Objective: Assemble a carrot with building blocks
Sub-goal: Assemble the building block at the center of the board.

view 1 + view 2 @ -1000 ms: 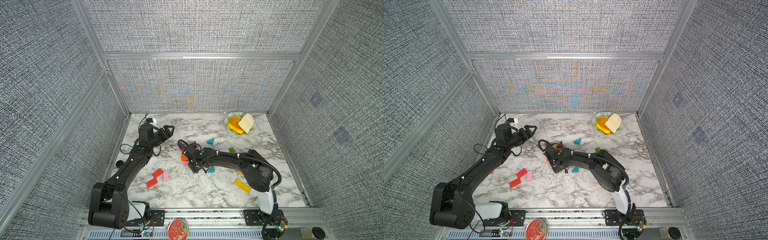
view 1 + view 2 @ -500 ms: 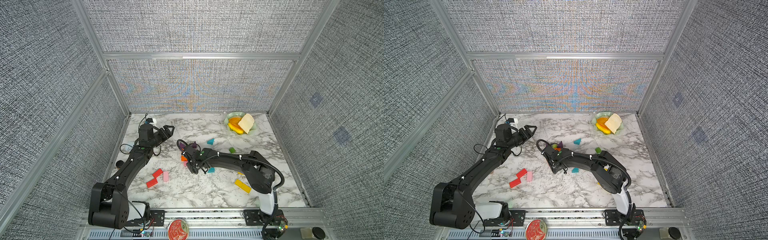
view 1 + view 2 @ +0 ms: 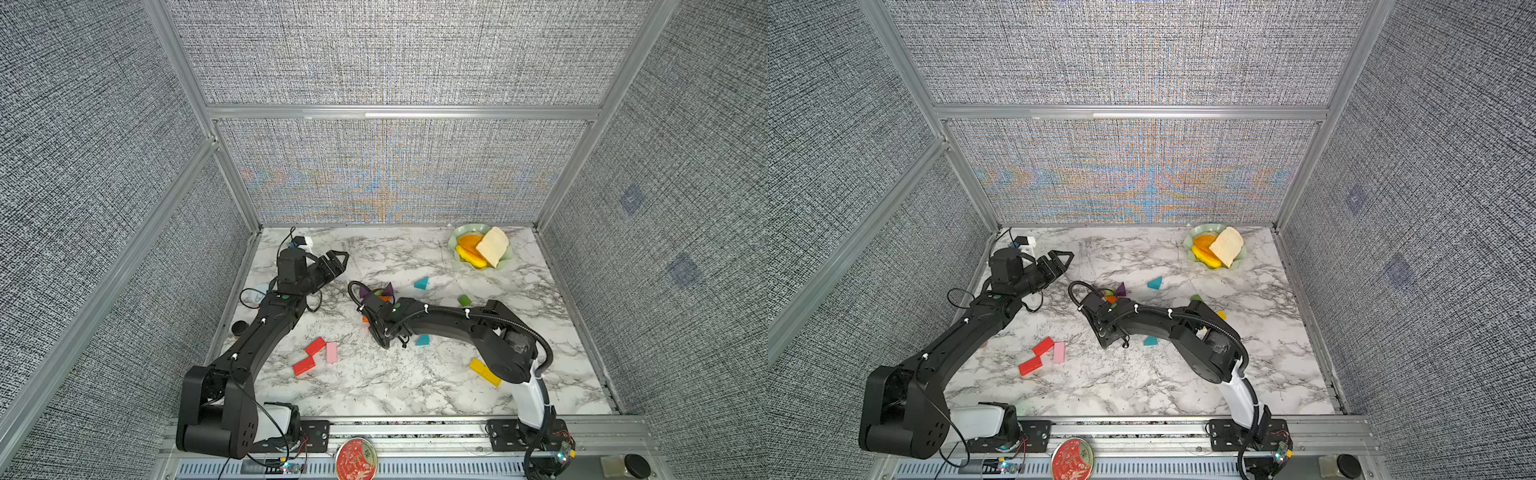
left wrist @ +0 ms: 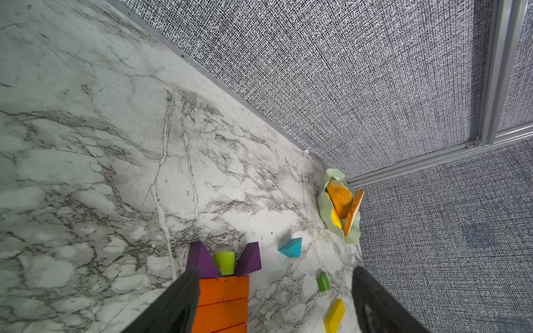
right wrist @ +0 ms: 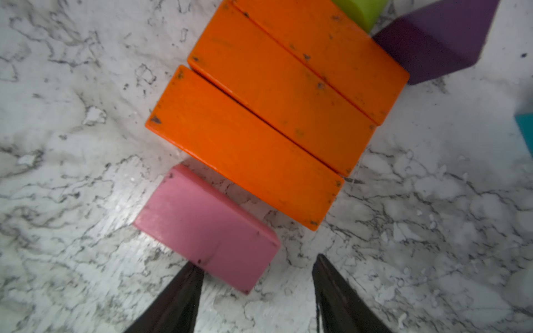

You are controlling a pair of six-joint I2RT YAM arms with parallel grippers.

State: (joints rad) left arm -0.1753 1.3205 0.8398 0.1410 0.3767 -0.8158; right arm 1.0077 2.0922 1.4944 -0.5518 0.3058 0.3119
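On the marble table (image 3: 415,386), the left gripper (image 3: 338,259) hangs near the back-left corner, jaws spread and empty. The right gripper (image 5: 256,263), jaws likewise parted and pinching nothing, hovers low over the half-built carrot at mid-table. Three orange bars (image 5: 259,115) lie side by side as the body, a pink bar (image 5: 206,227) lies askew just beside the end one, and two purple triangles (image 4: 202,259) flank a lime-green stub (image 4: 224,262). The step in hand appears to be seating the pink bar, and the next move likely calls for squaring it against the orange.
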